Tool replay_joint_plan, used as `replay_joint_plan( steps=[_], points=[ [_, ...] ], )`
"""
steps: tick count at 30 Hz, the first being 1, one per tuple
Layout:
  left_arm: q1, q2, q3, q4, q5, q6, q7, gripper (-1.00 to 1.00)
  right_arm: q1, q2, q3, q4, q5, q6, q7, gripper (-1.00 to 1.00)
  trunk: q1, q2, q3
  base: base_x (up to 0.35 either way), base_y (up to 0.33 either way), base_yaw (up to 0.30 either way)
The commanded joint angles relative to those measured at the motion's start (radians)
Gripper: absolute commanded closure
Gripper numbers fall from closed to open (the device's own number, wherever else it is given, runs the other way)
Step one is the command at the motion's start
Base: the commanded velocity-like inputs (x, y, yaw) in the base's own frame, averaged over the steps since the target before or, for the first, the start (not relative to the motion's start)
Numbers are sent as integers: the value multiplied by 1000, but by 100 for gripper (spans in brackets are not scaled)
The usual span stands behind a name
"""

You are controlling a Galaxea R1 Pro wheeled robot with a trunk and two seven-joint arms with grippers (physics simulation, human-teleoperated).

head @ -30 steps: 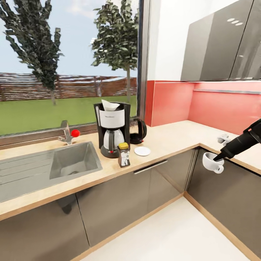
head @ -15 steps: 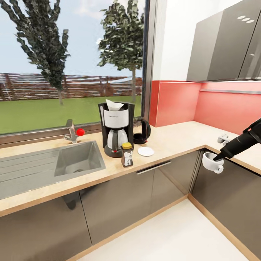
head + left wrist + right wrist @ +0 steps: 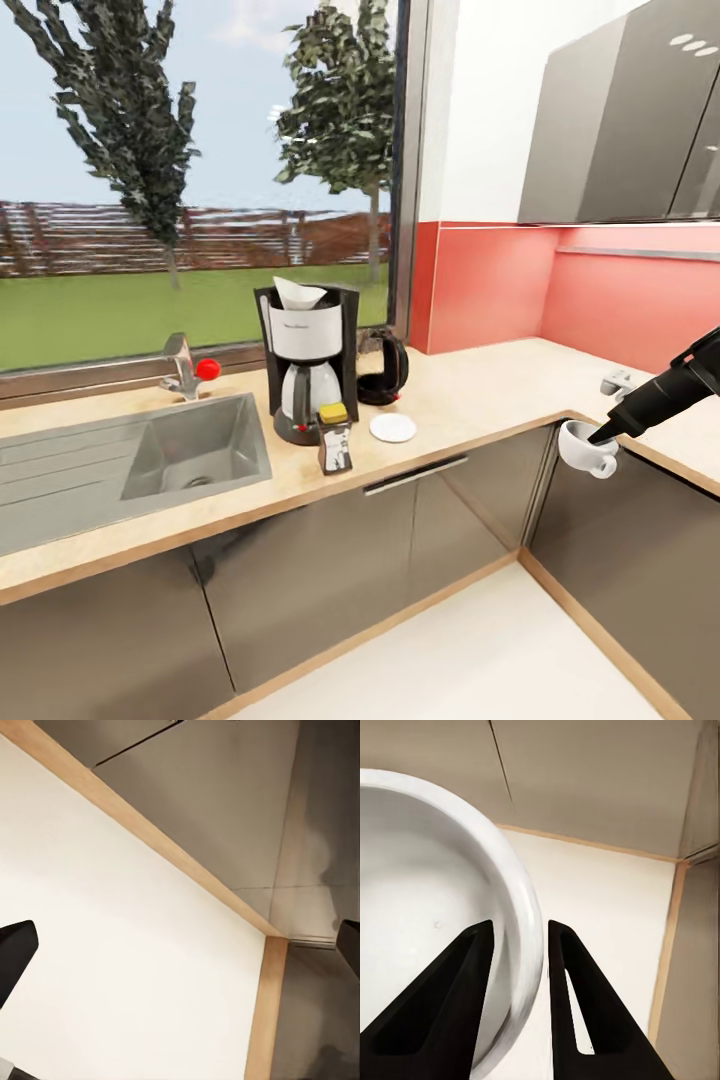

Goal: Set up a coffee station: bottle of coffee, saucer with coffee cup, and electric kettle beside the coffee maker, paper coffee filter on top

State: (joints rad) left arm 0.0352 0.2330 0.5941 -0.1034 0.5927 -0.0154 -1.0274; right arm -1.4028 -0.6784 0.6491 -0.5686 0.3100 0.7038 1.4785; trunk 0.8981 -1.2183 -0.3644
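So far I see the white paper filter (image 3: 299, 292) on the tall black coffee maker (image 3: 306, 362), with jar (image 3: 334, 438), kettle (image 3: 383, 367) and small white saucer (image 3: 393, 428) beside it on the tabletop (image 3: 480, 385), while my right end effector (image 3: 603, 436) grips the small white cup's (image 3: 586, 448) rim, well away from the saucer.

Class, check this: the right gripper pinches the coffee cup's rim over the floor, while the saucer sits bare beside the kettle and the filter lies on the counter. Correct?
One error: the paper coffee filter sits atop the coffee maker, as the head view shows. The rest stands: right gripper, coffee cup, saucer, kettle.
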Motion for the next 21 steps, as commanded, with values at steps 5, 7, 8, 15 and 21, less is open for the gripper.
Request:
replay_joint_plan(
  steps=[5, 7, 8, 15, 21],
  points=[
    [0, 0, -6, 0, 7, -2, -2, -100, -1, -1, 3, -2, 3, 11, 5, 100, 0, -1, -1, 72, -77, 234],
    [0, 0, -6, 0, 7, -2, -2, -100, -1, -1, 3, -2, 3, 11, 5, 100, 0, -1, -1, 25, -27, 257],
    [0, 0, -5, 0, 7, -2, -2, -100, -1, -1, 3, -2, 3, 11, 5, 100, 0, -1, -1, 18, -19, 261],
    [0, 0, -5, 0, 7, -2, -2, -100, -1, -1, 3, -2, 2, 11, 5, 100, 0, -1, -1, 6, -6, 267],
    [0, 0, -5, 0, 7, -2, -3, -100, -1, 0, 3, -2, 1, 11, 5, 100, 0, -1, -1, 0, 0, 270]
  ],
)
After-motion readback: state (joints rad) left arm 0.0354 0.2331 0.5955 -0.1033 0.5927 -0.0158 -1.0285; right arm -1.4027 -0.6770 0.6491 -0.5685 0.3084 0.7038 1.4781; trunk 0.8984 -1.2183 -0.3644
